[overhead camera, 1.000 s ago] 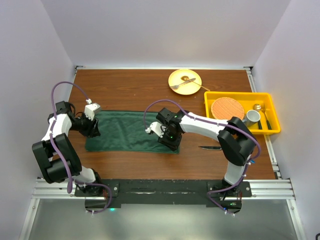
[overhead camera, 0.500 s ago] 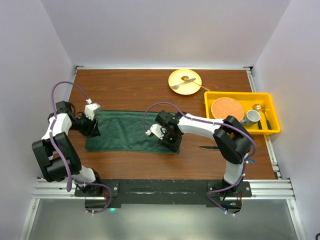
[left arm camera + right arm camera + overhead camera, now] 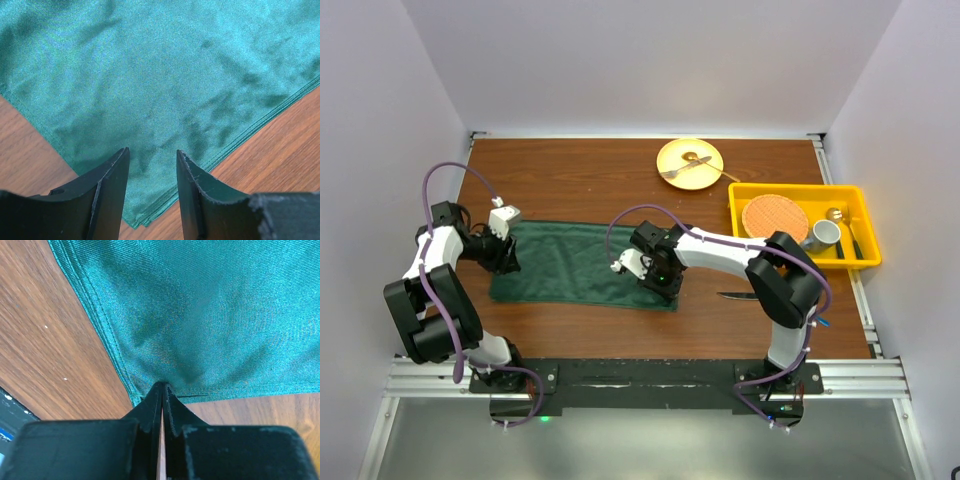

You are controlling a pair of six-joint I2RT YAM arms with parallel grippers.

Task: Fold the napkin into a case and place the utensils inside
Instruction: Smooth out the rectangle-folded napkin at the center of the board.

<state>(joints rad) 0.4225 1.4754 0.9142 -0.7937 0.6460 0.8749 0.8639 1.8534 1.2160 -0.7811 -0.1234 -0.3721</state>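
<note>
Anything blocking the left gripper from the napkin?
Nothing visible: the left gripper hangs open over a corner of the napkin, only cloth between its fingers. The right gripper is shut on the opposite end's corner, out of the way.

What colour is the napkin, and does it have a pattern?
Plain dark green, no pattern. The napkin shows best in the left wrist view.

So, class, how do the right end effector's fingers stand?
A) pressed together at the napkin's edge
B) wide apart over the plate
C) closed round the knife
A: the right wrist view shows the right end effector shut, its tips meeting on the hem of the napkin.
</note>
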